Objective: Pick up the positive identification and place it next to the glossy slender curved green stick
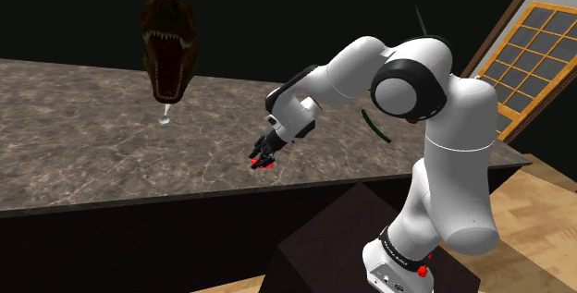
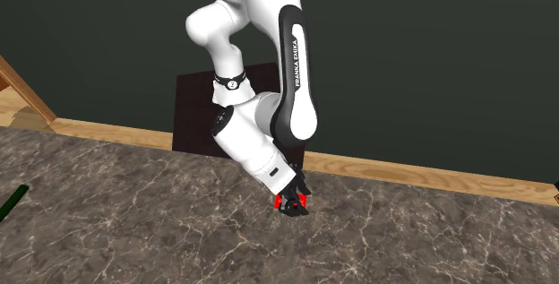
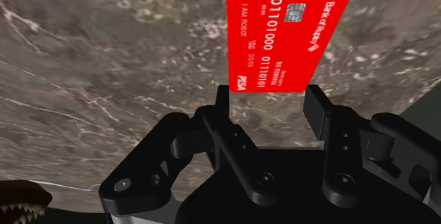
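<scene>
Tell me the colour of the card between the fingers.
The card is red with white print; the wrist view shows it best.

The red bank card (image 3: 286, 35), with a chip and white print reading "Bank of Ruptcy", is clasped at its near edge between the fingers (image 3: 316, 109) and juts beyond their tips. The slender curved green stick (image 1: 374, 127) lies on the worktop (image 1: 83, 143), well apart from the fingers.

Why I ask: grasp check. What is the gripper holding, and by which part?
The red card, gripper clasping its long edges near one short end.
</scene>
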